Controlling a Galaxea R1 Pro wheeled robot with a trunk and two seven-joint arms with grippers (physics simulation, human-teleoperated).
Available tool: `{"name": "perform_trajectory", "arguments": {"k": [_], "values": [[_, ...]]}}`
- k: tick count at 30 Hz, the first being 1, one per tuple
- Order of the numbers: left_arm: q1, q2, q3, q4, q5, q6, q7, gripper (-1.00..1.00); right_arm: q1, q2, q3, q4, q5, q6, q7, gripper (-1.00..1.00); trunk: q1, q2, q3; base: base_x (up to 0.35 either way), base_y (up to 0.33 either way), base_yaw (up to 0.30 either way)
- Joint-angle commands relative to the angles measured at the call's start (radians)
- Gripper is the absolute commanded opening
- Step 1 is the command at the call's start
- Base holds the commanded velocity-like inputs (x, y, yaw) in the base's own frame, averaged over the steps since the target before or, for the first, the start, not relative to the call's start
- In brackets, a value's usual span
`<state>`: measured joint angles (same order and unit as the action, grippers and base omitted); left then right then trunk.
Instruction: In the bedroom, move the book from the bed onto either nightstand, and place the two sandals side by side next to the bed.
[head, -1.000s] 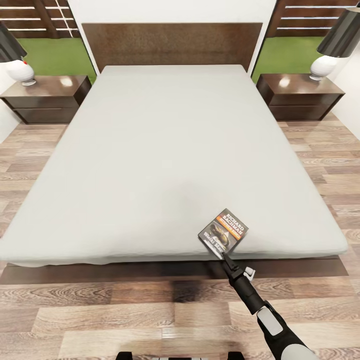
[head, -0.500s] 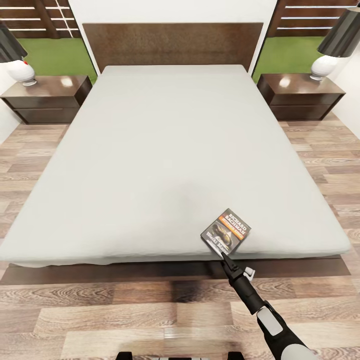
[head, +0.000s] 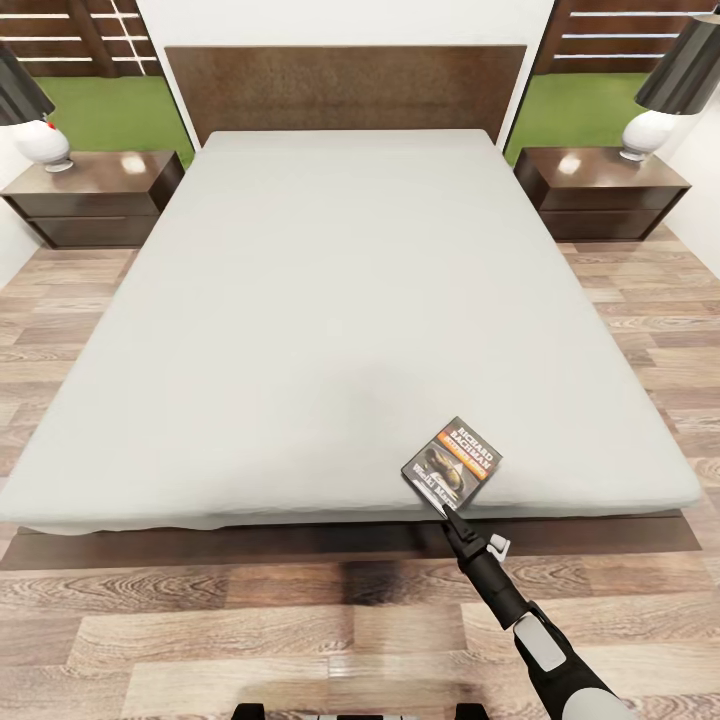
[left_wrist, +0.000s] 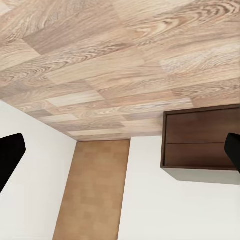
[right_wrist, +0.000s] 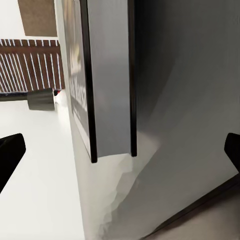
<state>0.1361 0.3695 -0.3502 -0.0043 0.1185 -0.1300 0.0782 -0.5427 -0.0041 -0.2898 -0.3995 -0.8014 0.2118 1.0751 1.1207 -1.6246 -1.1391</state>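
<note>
From the head camera I see the bed (head: 340, 300) square ahead, its grey mattress bare but for the book (head: 452, 464), which lies near the foot edge, toward my right, cover up and turned at an angle; my right gripper (head: 447, 512) reaches in from below and sits at the book's near corner, at the mattress edge; I cannot tell from here whether the fingers are clenched on the book or merely touching it. In the right wrist view the book (right_wrist: 107, 80) stands edge-on right in front of the lens against the mattress, with both dark fingertips (right_wrist: 10, 150) spread wide at the frame's sides, so the fingers look released around it rather than closed. A nightstand (head: 95, 195) stands on each side of the headboard, the other (head: 600, 190) on my right; each carries a lamp (head: 40, 140) with a white base and black shade. My left wrist camera looks at plank floor (left_wrist: 100, 55), white wall and a dark-brown cabinet (left_wrist: 200, 140); the left fingers (left_wrist: 10, 155) sit apart, holding nothing.
</note>
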Motion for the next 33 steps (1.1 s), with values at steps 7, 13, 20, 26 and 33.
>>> {"name": "perform_trajectory", "arguments": {"k": [7,13,20,26,33], "values": [[0.0,0.0,-0.009,0.0,0.009,-0.003,0.002,1.0,0.0,0.0,-0.002,0.001,-0.006,0.011,0.003,1.0,0.0,0.0,0.0,0.0,0.0,0.0],[0.0,0.0,-0.01,0.0,0.01,-0.003,0.002,1.0,0.0,0.0,-0.002,0.001,-0.007,0.01,0.003,1.0,0.0,0.0,0.0,0.0,0.0,0.0],[0.0,0.0,-0.01,0.0,0.009,-0.003,0.002,1.0,0.0,0.0,-0.002,0.0,-0.007,0.01,0.003,1.0,0.0,0.0,0.0,0.0,0.0,0.0],[0.0,0.0,-0.01,0.0,0.009,-0.004,0.002,1.0,-0.001,0.001,-0.002,-0.001,-0.007,0.011,0.003,1.0,0.0,0.0,0.0,0.0,0.0,0.0],[0.0,0.0,-0.01,0.0,0.009,-0.005,0.002,1.0,-0.006,0.002,-0.002,-0.001,-0.007,0.01,0.003,1.0,0.0,0.0,0.0,0.0,0.0,0.0]]}}
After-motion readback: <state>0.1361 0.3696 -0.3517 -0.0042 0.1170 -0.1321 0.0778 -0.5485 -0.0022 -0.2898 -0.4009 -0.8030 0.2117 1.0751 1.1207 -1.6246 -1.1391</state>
